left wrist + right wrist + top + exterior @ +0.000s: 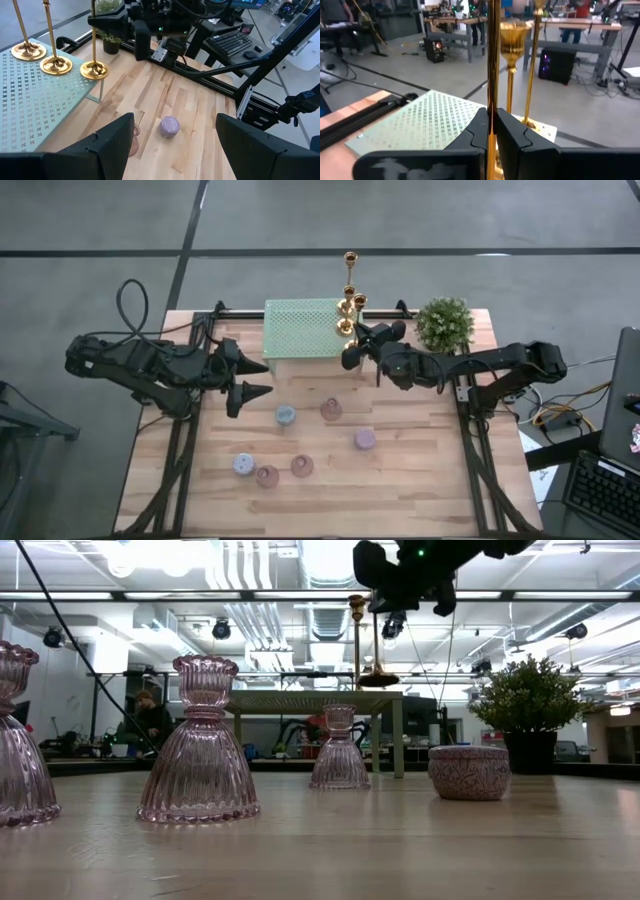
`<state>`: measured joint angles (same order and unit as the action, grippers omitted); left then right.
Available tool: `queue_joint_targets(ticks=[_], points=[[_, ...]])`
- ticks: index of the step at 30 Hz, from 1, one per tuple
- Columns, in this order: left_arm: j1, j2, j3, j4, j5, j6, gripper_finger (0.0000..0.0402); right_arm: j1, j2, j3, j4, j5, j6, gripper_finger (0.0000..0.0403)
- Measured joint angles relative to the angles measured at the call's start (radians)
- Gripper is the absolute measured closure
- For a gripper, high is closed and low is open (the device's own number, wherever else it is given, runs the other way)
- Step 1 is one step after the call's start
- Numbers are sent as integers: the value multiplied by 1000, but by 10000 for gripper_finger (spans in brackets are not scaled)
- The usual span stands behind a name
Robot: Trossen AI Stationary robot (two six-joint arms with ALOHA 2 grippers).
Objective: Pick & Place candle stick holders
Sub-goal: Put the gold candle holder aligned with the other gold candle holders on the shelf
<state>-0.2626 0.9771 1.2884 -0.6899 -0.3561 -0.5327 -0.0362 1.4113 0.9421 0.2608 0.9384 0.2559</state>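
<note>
Three gold candlesticks [349,302] stand at the right end of the pale green mesh rack [300,328]; their round bases show in the left wrist view [29,50]. My right gripper [352,345] is at the rack's right end, shut on the nearest candlestick [493,60]. My left gripper [268,378] is open and empty above the table, left of the small holders. Several squat holders stand on the wood on their bases: blue [285,415], pink [331,410], mauve [364,439], and three more nearer the front [267,472]. My right gripper pinches the candlestick's thin stem [493,107] between its two fingers [475,132], above the base. The fingers come level from the table's right side and lie across the stem. The candlestick stands upright with its base [94,70] at the rack's corner; whether it rests there I cannot tell.
A bushy potted plant [444,323] stands right of the rack, beside my right arm. Black frame rails [470,430] run along both table sides. The wood near the front edge [400,500] has free room. A keyboard sits off the table at the right [600,490].
</note>
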Motion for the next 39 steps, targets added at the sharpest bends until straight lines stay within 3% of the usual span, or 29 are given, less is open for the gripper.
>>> queue_joint_targets(ticks=[23, 39], points=[[0, 0, 0, 0, 0, -3, 117, -37, 113, -5, 175, -30, -68, 390], [0, 0, 0, 0, 0, -3, 117, -48, 126, -4, 191, -30, -99, 390]])
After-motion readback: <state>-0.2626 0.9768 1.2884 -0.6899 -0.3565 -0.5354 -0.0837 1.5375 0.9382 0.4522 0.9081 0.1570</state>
